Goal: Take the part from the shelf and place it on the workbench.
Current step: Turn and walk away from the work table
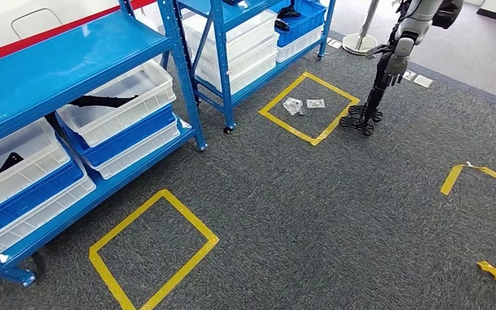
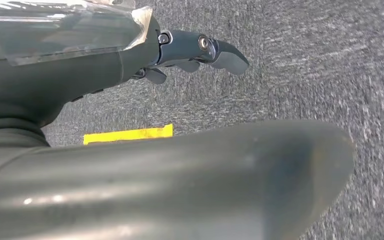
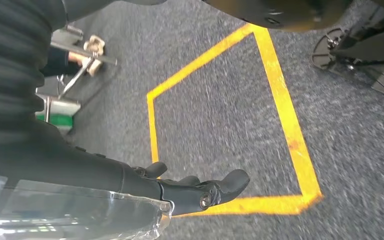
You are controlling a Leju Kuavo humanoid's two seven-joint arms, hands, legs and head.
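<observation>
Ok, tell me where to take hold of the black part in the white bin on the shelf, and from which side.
Grip the black part on its long thin bar, near the middle, where it lies flat and exposed in the white bin. Come from the aisle side, low: the blue shelf board above seems to block a straight-down reach.

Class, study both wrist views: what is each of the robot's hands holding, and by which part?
Nothing is held. The left hand and the right hand hang over the carpet, with their fingers empty.
</observation>
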